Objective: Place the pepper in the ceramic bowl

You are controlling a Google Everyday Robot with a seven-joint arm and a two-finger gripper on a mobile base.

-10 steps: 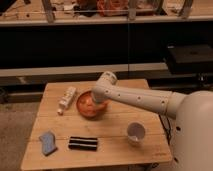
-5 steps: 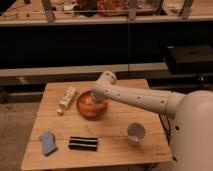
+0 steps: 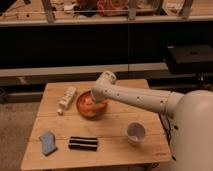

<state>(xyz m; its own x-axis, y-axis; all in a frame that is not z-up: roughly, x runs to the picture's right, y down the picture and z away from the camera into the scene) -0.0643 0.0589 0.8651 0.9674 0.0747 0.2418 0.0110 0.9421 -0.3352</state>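
Observation:
The ceramic bowl (image 3: 90,107) is round, shallow and orange-red, and sits in the middle of the wooden table (image 3: 115,145). My white arm reaches in from the right and bends down over the bowl. The gripper (image 3: 93,101) is above the bowl, hidden behind the arm's wrist. The pepper does not show; it is hidden by the arm or lies within the bowl.
A white cup (image 3: 135,132) stands at the table's front right. A white bottle (image 3: 67,99) lies to the left of the bowl. A blue sponge (image 3: 48,142) and a dark striped packet (image 3: 82,144) lie near the front edge. Dark shelving stands behind the table.

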